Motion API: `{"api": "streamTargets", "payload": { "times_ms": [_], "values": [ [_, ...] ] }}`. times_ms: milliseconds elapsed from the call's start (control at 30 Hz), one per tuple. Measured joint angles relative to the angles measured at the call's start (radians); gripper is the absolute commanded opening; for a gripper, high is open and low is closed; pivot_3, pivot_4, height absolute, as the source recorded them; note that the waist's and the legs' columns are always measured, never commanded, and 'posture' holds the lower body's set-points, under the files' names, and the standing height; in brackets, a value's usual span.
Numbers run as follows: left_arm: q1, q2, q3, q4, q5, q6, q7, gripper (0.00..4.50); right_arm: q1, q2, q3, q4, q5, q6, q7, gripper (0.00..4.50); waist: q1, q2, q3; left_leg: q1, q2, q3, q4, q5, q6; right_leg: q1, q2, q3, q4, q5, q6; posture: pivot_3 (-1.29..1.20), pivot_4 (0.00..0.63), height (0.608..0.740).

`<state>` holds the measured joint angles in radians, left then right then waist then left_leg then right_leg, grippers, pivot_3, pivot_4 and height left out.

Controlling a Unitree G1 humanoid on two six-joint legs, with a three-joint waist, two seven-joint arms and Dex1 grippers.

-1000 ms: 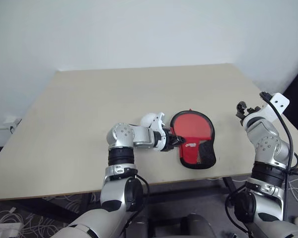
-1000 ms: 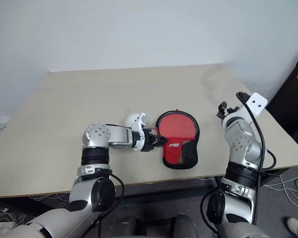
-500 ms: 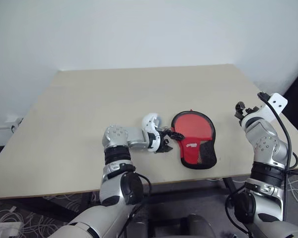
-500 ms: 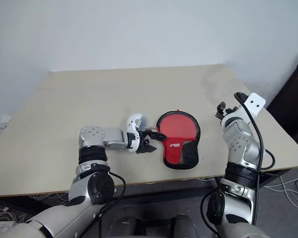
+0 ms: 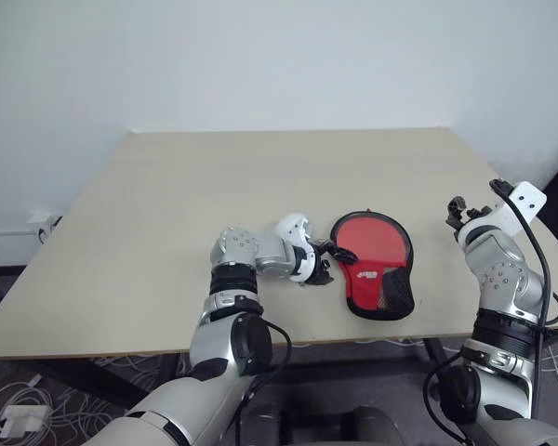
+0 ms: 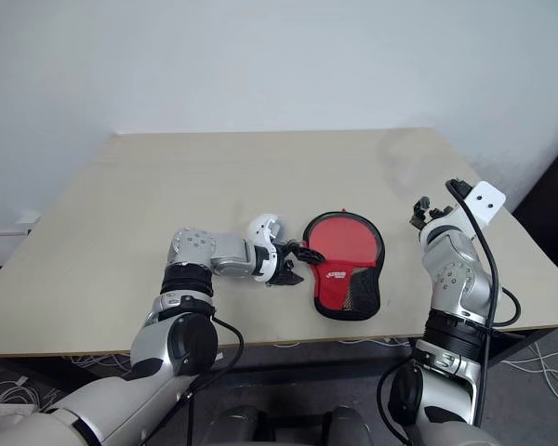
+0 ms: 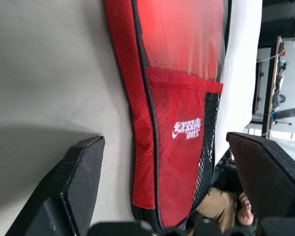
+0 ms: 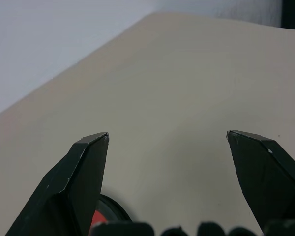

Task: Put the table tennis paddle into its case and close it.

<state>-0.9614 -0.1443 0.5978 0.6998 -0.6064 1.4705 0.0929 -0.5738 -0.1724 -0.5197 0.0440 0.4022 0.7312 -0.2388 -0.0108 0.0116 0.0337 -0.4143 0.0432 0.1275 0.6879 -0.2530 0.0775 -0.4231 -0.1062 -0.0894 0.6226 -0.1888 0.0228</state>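
Note:
The case (image 5: 377,265) lies flat near the table's front edge, red mesh side and white logo up, with black edging. My left gripper (image 5: 324,264) stands open at the case's left edge, one finger over the rim; in the left wrist view its fingers (image 7: 76,187) straddle the case (image 7: 177,123). The right gripper (image 5: 465,209) hovers open to the right of the case, clear of it, pointing across the table. The paddle is hidden; I cannot tell whether it is inside the case.
The beige table (image 5: 167,204) stretches wide to the left and back, with a white wall behind. Its front edge runs just below the case. Cables lie on the floor at the left (image 5: 19,418).
The left gripper, shut on the case's left edge a second ago, has opened and let go, and its wrist has rolled. The case lies as before. The camera view has shifted.

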Motion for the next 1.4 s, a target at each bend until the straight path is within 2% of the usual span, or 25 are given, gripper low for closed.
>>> {"api": "streamTargets", "payload": {
  "times_ms": [300, 567, 700, 967, 1233, 1300, 1400],
  "values": [
    [0.000, -0.001, -0.079, 0.027, -0.013, 0.022, -0.075, 4.23, 0.000, 0.000, 0.000, -0.009, 0.000, 0.000, -0.007, 4.17, -0.013, 0.000, 0.000, -0.001, 0.000, 0.000, -0.001, 0.000, 0.000, -0.002, 0.000, 0.000, 0.000, 0.000, 0.000, 0.00, 0.000, 0.724],
    [0.001, -0.001, -0.133, 0.055, -0.016, -0.032, -0.110, 4.23, -0.007, 0.000, 0.006, 0.006, -0.001, 0.000, -0.007, 4.17, -0.008, 0.000, 0.000, 0.000, 0.000, 0.000, -0.001, -0.001, 0.002, -0.001, 0.000, 0.000, 0.000, 0.000, 0.000, 0.00, 0.000, 0.724],
    [0.004, -0.001, -0.170, 0.069, -0.014, -0.055, -0.129, 3.31, -0.007, 0.000, 0.012, 0.012, -0.002, 0.000, -0.007, 4.17, -0.005, 0.000, 0.000, 0.000, 0.000, 0.000, -0.001, -0.003, 0.005, -0.001, -0.001, 0.000, 0.000, 0.000, 0.000, 0.00, 0.000, 0.724],
    [0.017, -0.001, -0.233, 0.095, -0.017, -0.077, -0.171, 0.43, -0.006, 0.000, 0.024, 0.012, -0.002, 0.000, -0.007, 4.17, -0.015, 0.001, 0.000, -0.002, 0.001, 0.000, -0.002, 0.000, 0.003, -0.004, 0.001, 0.001, 0.000, 0.000, 0.000, 0.00, 0.000, 0.724],
    [0.020, -0.001, -0.264, 0.097, -0.018, -0.093, -0.181, 0.43, -0.006, 0.000, 0.023, 0.018, -0.002, -0.002, -0.007, 4.17, -0.014, 0.001, 0.001, -0.002, 0.001, 0.000, -0.003, -0.002, 0.007, -0.004, 0.001, 0.001, 0.000, 0.000, 0.000, 0.00, 0.000, 0.724],
    [0.020, -0.001, -0.263, 0.098, -0.018, -0.096, -0.180, 0.08, -0.006, 0.000, 0.023, 0.022, -0.002, -0.003, -0.007, 4.17, -0.014, 0.001, 0.001, -0.002, 0.001, 0.000, -0.003, -0.002, 0.007, -0.004, 0.001, 0.001, 0.000, 0.000, 0.000, 0.00, 0.000, 0.724],
    [0.021, -0.001, -0.265, 0.097, -0.025, -0.094, -0.184, 0.02, -0.006, 0.000, 0.023, 0.028, -0.002, -0.004, -0.007, 4.17, -0.014, 0.001, 0.001, -0.002, 0.001, 0.000, -0.003, -0.002, 0.007, -0.004, 0.001, 0.001, 0.000, 0.000, 0.000, 0.00, 0.000, 0.724]
  ]
}}
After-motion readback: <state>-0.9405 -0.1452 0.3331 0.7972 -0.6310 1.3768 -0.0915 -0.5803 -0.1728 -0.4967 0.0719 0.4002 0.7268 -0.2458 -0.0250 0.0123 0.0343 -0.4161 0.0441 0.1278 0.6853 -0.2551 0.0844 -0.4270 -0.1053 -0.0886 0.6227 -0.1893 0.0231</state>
